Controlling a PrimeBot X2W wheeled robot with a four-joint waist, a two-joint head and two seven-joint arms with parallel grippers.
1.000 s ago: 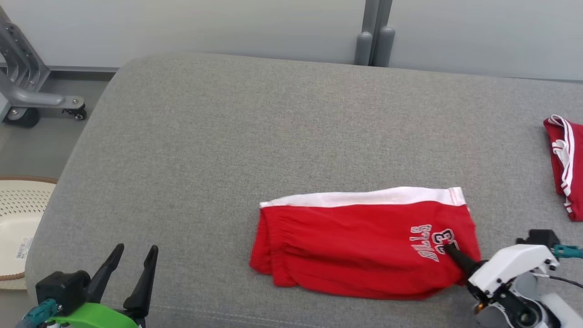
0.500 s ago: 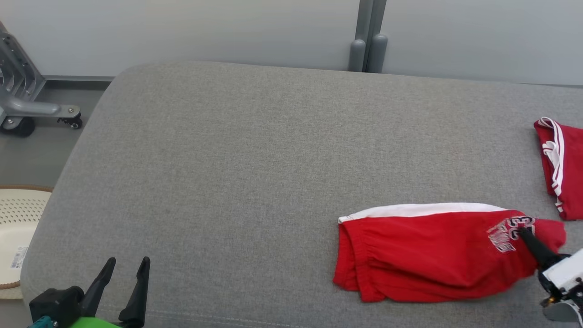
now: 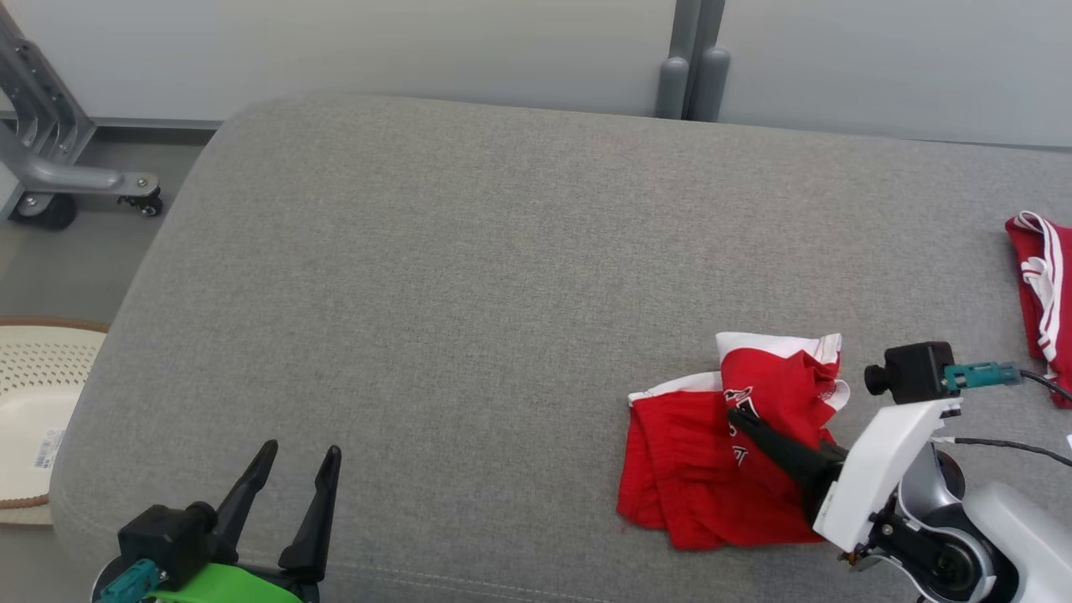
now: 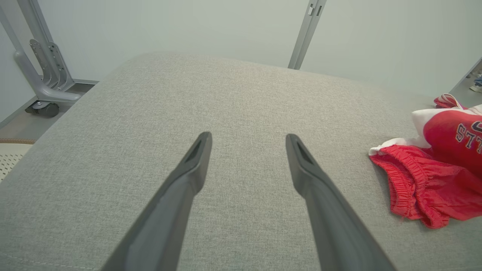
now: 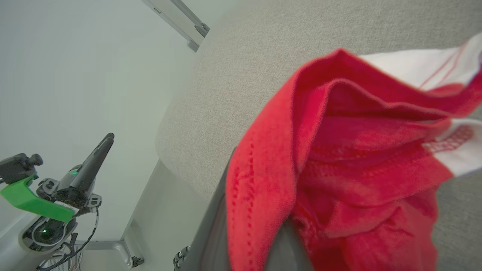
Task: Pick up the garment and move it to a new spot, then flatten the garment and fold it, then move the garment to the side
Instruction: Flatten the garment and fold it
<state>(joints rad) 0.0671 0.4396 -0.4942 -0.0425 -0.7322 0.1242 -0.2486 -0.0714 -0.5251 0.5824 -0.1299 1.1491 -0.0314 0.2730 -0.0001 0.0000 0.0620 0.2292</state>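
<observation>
Two red clothes: shorts (image 3: 670,469) at 4 o'clock, pinched in your right gripper (image 3: 737,417); another cloth (image 3: 1038,293) at 3. Your left gripper (image 3: 297,456) is spread wide. One grey cushion (image 3: 461,293), pale wall (image 3: 335,50).

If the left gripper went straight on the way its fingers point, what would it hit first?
Probably the bare grey fabric cushion: the open left gripper aims across it, with the crumpled red shorts off to its right. Depth is unclear.

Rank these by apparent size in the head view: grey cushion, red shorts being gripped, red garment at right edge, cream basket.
1. grey cushion
2. red shorts
3. cream basket and red garment: both cropped by the frame, so unranked.
</observation>
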